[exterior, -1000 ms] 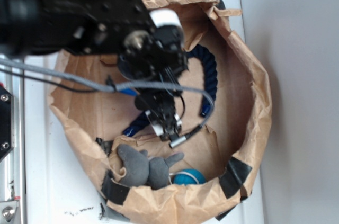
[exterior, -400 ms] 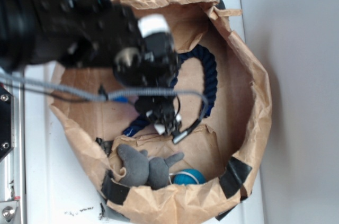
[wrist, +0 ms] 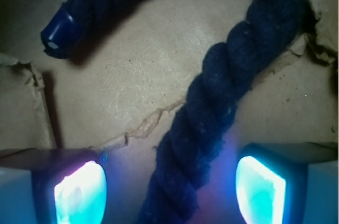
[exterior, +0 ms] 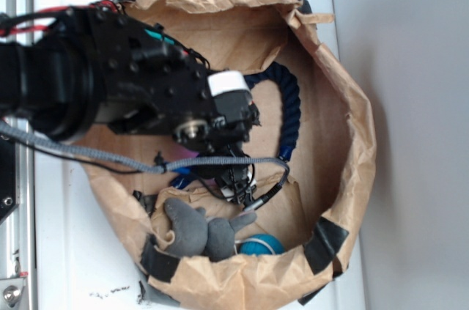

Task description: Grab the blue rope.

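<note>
We see the blue rope (exterior: 292,108) lying inside the brown paper bag (exterior: 344,141), bent in a curve along the bag's right inner side. In the exterior view its long run goes from the top of the curve down to a capped end near the middle of the bag floor; the other stretch disappears under the black arm (exterior: 110,90). From the wrist view, one strand (wrist: 212,123) runs diagonally from upper right to bottom centre, passing right between our two glowing fingers (wrist: 79,195), while a shiny blue capped end (wrist: 59,30) points to the left. The gripper (exterior: 236,187) is spread wide, straddling the rope, with a gap on each side. Below, a grey plush toy (exterior: 194,229) lies beside a teal ball (exterior: 260,245). The bag sits on a white counter (exterior: 58,251).
</note>
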Controlling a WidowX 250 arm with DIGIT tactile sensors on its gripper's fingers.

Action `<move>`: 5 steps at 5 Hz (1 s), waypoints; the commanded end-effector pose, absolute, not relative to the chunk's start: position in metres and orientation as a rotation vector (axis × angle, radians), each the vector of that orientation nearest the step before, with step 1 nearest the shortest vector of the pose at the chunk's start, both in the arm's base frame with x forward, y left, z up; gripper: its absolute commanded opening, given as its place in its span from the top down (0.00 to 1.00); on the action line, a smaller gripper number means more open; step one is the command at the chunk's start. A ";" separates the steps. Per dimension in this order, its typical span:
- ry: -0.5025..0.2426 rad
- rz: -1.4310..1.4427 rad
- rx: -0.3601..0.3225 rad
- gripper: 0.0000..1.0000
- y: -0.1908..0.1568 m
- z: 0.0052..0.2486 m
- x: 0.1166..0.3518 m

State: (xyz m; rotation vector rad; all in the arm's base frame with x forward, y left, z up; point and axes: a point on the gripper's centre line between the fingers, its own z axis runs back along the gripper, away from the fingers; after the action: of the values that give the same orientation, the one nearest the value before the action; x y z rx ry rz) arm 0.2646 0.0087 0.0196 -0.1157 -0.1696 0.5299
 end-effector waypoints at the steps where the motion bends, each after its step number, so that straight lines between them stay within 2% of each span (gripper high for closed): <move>1: -0.197 0.518 -0.089 1.00 -0.001 0.007 0.272; 3: -0.229 0.491 -0.156 1.00 0.006 0.037 0.281; 5: -0.158 0.461 -0.258 1.00 0.025 0.100 0.272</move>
State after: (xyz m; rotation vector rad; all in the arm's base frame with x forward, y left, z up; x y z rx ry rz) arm 0.2641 0.0172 0.0821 -0.2505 -0.0884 0.4570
